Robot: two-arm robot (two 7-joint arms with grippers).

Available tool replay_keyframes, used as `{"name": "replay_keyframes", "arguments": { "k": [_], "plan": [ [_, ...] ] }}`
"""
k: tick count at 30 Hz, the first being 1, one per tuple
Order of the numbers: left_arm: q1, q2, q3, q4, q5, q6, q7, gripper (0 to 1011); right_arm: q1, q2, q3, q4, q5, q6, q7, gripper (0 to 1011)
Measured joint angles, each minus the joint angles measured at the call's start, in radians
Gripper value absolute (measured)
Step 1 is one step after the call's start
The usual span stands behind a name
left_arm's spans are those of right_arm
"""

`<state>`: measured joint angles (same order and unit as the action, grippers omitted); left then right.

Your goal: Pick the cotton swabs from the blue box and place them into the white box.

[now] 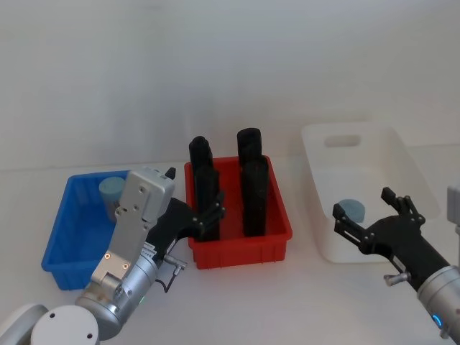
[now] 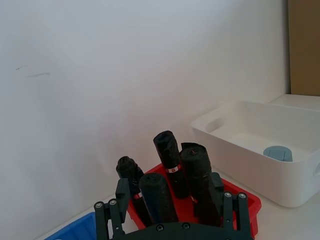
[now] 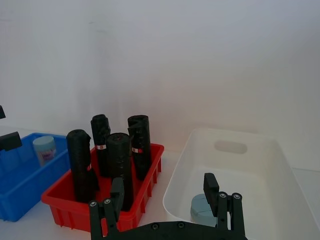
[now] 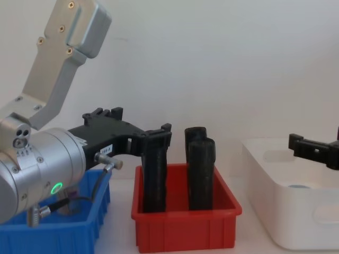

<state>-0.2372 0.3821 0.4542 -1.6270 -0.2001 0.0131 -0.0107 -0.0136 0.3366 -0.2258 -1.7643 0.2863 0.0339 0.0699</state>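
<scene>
Cotton swabs tub (image 1: 111,190), light-blue-lidded, in shallow blue plastic bin (image 1: 57,230) left of spread, empty left tool (image 2: 169,186); right tool (image 1: 364,203) spread before deep white plastic tub (image 1: 402,154).

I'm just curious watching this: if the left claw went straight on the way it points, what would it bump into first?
Most likely the nearest tall black roll standing in the red bin. The open left gripper points right at it, though depth is hard to judge.

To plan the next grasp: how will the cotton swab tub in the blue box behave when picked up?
The cotton swab tub looks small and rigid, probably light and stiff. Its round wall could slip, or roll if dropped. Standing upright in the blue box, it may tip if pushed.
</scene>
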Motion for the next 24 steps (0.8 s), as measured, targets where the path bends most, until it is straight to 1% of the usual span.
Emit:
{"name": "replay_keyframes", "arguments": {
  "k": [7,13,19,20,23,24],
  "plan": [
    [0.000,0.000,0.000,0.000,0.000,0.000,0.000,1004,0.012,-0.007,-0.002,0.020,-0.007,0.000,0.015,1001],
    [0.000,0.000,0.000,0.001,0.000,0.001,0.000,1004,0.039,-0.019,-0.004,0.060,-0.023,-0.001,0.037,1001],
    [0.000,0.000,0.000,0.001,0.000,0.001,0.000,1004,0.089,-0.038,-0.006,0.131,-0.050,-0.006,0.073,1001],
    [0.000,0.000,0.000,0.001,0.000,0.001,0.000,1004,0.106,-0.044,-0.007,0.155,-0.057,-0.009,0.084,1001],
    [0.000,0.000,0.000,0.001,0.000,0.001,0.000,1004,0.130,-0.054,-0.009,0.189,-0.068,-0.014,0.101,1001],
    [0.000,0.000,0.000,0.001,0.000,0.001,0.000,1004,0.146,-0.060,-0.011,0.213,-0.075,-0.019,0.113,1001]
  ]
}}
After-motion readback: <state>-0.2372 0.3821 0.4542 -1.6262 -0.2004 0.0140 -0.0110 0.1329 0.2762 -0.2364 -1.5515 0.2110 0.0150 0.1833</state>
